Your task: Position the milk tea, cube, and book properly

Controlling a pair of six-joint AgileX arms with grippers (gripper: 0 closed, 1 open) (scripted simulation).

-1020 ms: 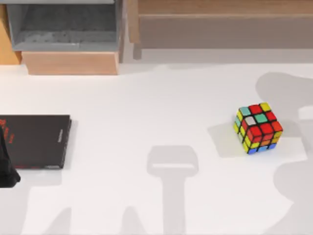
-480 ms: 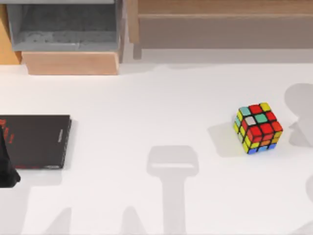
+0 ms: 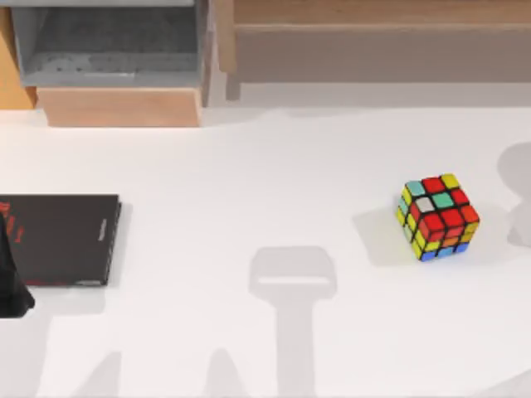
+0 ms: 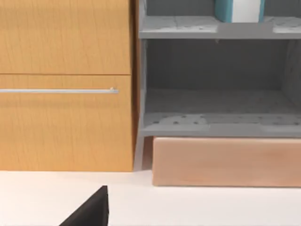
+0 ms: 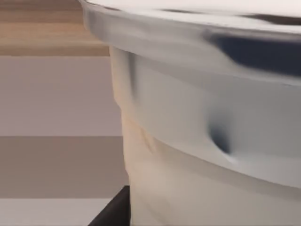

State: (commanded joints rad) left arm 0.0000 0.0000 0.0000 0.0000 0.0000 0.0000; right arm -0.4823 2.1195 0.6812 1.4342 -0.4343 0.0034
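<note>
My right wrist view had the milk tea cup [image 5: 211, 155] pressed close; whether my right pincer pinched it, I could not tell. The cube [image 3: 437, 216] sat on the counter [image 3: 274, 174] at right, open room around it. A black book [image 3: 58, 240] lay at left. The book [image 4: 237, 10] stood upright on the grey shelf [image 4: 216, 27].

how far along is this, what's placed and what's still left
Done, it seems: the thick light-blue book with white pages stands on the grey shelf. In hand: the right wrist view shows the pale milk tea cup very close. Left: the multicoloured puzzle cube sits untouched on the white table, right side.
</note>
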